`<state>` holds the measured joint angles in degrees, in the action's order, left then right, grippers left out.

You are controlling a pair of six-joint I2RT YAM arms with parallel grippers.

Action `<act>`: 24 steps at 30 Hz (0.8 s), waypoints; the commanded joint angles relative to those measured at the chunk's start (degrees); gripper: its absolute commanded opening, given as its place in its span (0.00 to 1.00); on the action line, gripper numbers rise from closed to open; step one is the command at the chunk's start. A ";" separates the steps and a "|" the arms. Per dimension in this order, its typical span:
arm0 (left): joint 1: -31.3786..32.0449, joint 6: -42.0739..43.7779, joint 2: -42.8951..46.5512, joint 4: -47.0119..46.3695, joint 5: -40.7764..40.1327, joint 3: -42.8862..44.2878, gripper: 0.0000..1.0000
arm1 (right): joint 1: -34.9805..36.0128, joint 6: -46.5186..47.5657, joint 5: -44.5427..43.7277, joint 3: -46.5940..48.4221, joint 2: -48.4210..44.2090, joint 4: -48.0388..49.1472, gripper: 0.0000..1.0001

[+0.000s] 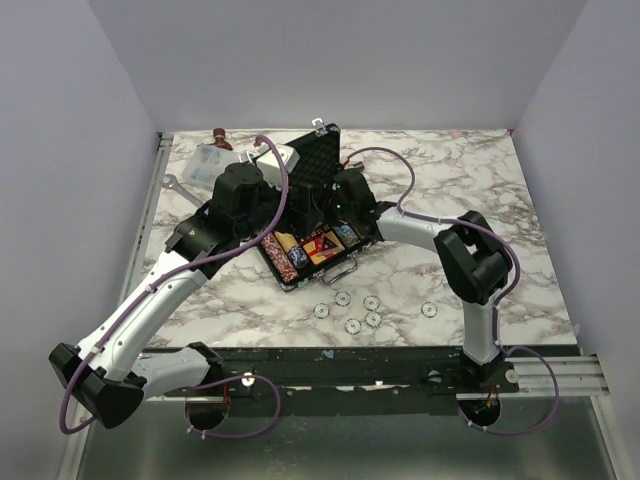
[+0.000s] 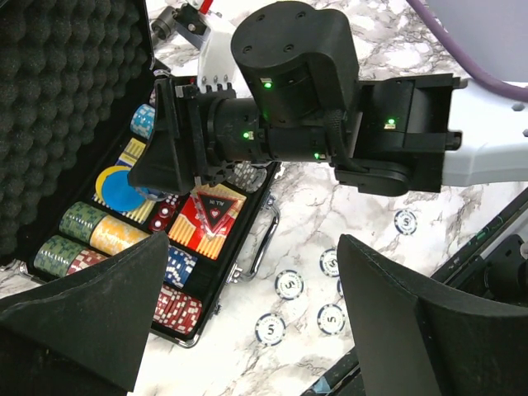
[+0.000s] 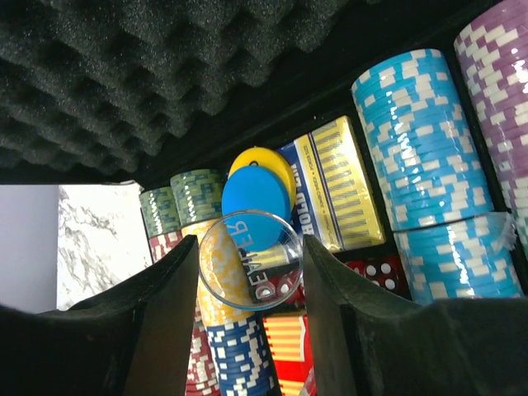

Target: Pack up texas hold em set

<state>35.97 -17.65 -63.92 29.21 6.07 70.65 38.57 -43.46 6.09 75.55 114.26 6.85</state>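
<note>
Within the right pincer (image 3: 250, 276) a clear dealer disc (image 3: 250, 257) is pinched; judged light, slick, best held across its rim.

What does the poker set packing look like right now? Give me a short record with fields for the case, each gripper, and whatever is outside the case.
case: black briefcase open on the marble table, foam lid raised, chip rows and card boxes inside
right gripper: shut on a clear dealer button, over the case's tray
left gripper: open, empty, above the case's handle side
outside case: six loose chips on the table in front of the handle
</note>
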 commanded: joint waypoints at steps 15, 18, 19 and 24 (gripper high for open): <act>-0.23 -0.90 0.57 -0.93 1.84 -0.18 0.83 | 0.08 -3.72 6.46 7.35 8.52 5.26 0.29; -0.20 -0.98 0.47 -1.01 1.88 -0.25 0.83 | 0.10 -4.73 8.50 7.44 8.41 6.91 0.29; -0.21 -0.98 0.41 -1.05 1.85 -0.26 0.82 | 0.10 -4.98 8.97 7.29 8.16 7.45 0.29; -0.24 -0.90 0.19 -0.92 1.84 -0.25 0.82 | 0.05 -3.38 4.43 6.37 5.52 3.65 0.29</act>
<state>35.97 -18.31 -63.92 29.21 6.74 70.65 38.57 -47.51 12.67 81.28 121.71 12.08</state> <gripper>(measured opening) 0.825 0.500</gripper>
